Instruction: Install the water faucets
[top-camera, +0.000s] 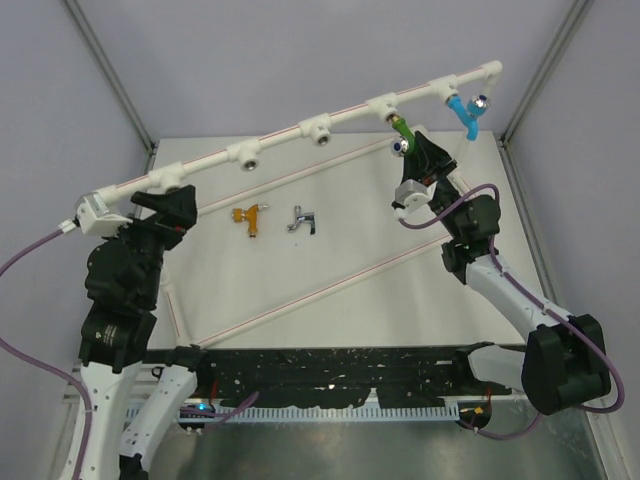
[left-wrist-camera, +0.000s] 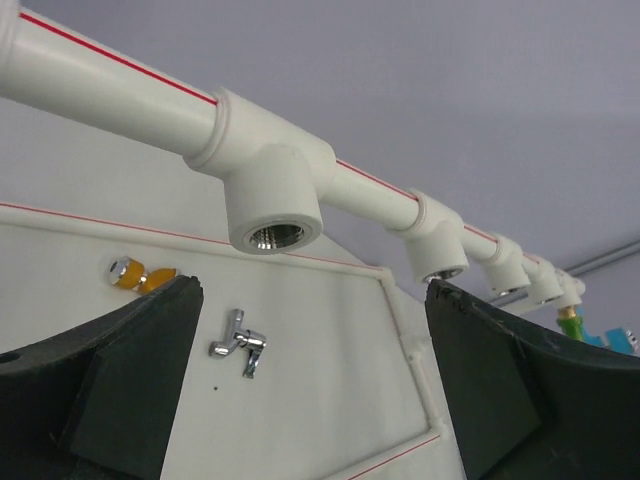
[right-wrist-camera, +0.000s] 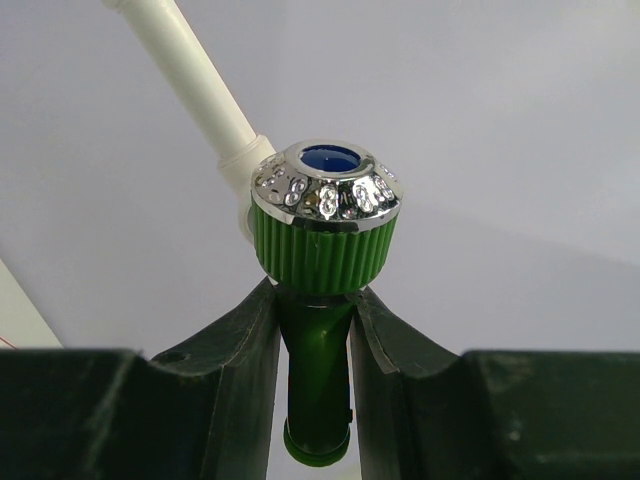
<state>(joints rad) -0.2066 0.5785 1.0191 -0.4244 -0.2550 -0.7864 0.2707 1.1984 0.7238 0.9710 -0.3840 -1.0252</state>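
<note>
The green faucet (top-camera: 401, 131) hangs at a socket of the white pipe frame (top-camera: 280, 139). My right gripper (top-camera: 410, 150) is shut on it; in the right wrist view its fingers (right-wrist-camera: 250, 350) clamp the green faucet's stem (right-wrist-camera: 318, 370) below the chrome-topped knob. The blue faucet (top-camera: 464, 113) sits in the socket to the right. The orange-gold faucet (top-camera: 249, 217) and the silver faucet (top-camera: 303, 220) lie on the table. My left gripper (top-camera: 160, 200) is open and empty below the pipe's left end; its wrist view shows the silver faucet (left-wrist-camera: 240, 345), the orange-gold faucet (left-wrist-camera: 135, 274) and an empty socket (left-wrist-camera: 272, 235).
The pipe frame's lower tubes (top-camera: 330, 285) run diagonally over the white table (top-camera: 340, 230). Several empty sockets (top-camera: 320, 130) line the raised pipe. Metal enclosure posts (top-camera: 110, 70) stand at the back corners. A black cable tray (top-camera: 340, 365) lies along the near edge.
</note>
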